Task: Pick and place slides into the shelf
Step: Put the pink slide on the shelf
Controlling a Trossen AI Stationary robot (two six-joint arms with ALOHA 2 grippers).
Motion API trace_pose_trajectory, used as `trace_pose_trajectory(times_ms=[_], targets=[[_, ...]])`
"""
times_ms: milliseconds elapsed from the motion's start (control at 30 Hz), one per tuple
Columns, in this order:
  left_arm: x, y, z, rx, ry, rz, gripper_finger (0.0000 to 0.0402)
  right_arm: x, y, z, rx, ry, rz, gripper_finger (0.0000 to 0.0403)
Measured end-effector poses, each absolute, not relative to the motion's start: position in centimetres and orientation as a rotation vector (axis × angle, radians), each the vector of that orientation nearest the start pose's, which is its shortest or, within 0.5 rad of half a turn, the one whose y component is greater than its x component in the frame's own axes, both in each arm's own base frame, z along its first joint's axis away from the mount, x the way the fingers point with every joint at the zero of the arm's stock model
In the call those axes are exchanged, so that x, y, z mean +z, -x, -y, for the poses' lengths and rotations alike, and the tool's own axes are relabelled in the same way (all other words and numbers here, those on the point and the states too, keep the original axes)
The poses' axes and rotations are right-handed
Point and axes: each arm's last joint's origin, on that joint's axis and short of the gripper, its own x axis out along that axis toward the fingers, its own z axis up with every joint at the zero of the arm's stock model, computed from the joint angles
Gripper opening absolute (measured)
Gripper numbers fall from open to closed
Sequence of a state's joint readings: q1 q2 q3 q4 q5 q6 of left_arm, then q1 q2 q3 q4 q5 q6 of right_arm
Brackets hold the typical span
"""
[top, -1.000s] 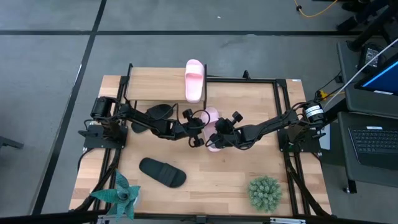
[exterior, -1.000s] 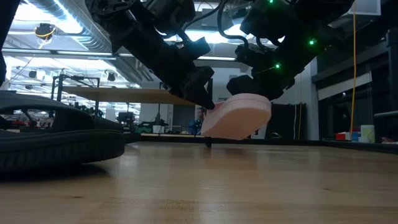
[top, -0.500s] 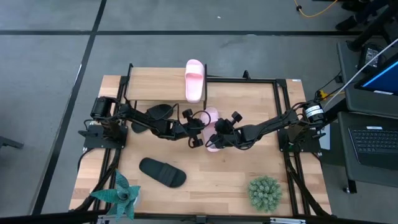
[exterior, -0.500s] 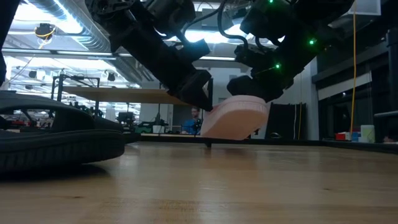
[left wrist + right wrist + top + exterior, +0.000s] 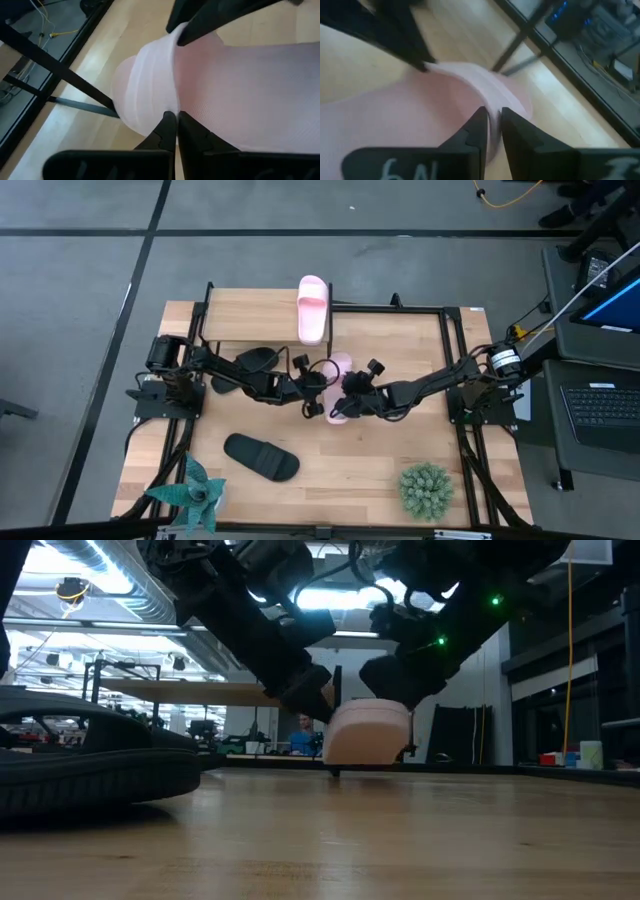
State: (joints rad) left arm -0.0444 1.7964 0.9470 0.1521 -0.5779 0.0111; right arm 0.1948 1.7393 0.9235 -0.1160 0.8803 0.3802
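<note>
Pale pink foam slide sandal (image 5: 338,388): mid-worktop, before the plank-topped rack (image 5: 255,315). Likely light, soft; grip the strap edge. Left tool (image 5: 322,395) pinches its edge; right tool (image 5: 343,402), slightly parted, straddles the strap.

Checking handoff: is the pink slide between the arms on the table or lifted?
Lifted: in the low view the pink slide hangs above the tabletop. The left gripper is shut on its edge.

The high view looks straight down on the whole table (image 5: 400,360), the low view looks level across its top from the near edge, and both wrist views sit close against the pink slide (image 5: 235,85) at its middle.
</note>
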Motion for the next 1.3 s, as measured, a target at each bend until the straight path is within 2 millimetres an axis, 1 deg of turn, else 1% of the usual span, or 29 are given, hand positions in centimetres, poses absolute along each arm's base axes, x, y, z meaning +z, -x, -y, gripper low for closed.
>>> trace_pose_trajectory(times_ms=[200,400,533,633,767,833,1000,1067,1200,1300], targets=[[16.0,-35.2,-0.2,0.555,-0.281,-0.708,0.0,16.0,-32.8,-5.2,-0.694,0.171,-0.656,0.0058],[17.1,-34.8,-0.1,0.554,-0.278,-0.703,0.0,16.1,-32.8,-5.6,-0.683,0.189,-0.655,0.0059],[17.7,-34.4,0.4,0.553,-0.269,-0.698,0.0,16.2,-32.9,-5.7,-0.676,0.193,-0.644,0.0057],[17.8,-34.3,1.0,0.542,-0.268,-0.694,0.0,16.4,-32.8,-6.0,-0.66,0.212,-0.646,0.0043],[17.9,-34.3,1.6,0.528,-0.256,-0.68,0.0,17.0,-32.5,-6.5,-0.64,0.215,-0.633,0.0011],[18.0,-34.3,2.0,0.514,-0.251,-0.677,0.0,17.7,-32.2,-6.9,-0.627,0.221,-0.622,0.0006],[18.3,-34.3,2.9,0.491,-0.25,-0.646,0.0,19.3,-31.2,-8.0,-0.591,0.205,-0.591,0.0006],[18.8,-34.2,3.2,0.478,-0.257,-0.631,0.0,19.8,-30.8,-8.4,-0.584,0.208,-0.581,0.0004],[19.7,-33.8,4.0,0.459,-0.263,-0.607,0.0,20.5,-29.8,-9.1,-0.641,0.24,-0.56,0.0004],[21.0,-33.3,4.5,0.468,-0.262,-0.564,0.0,20.8,-28.6,-9.2,-0.695,0.234,-0.572,0.0003]])
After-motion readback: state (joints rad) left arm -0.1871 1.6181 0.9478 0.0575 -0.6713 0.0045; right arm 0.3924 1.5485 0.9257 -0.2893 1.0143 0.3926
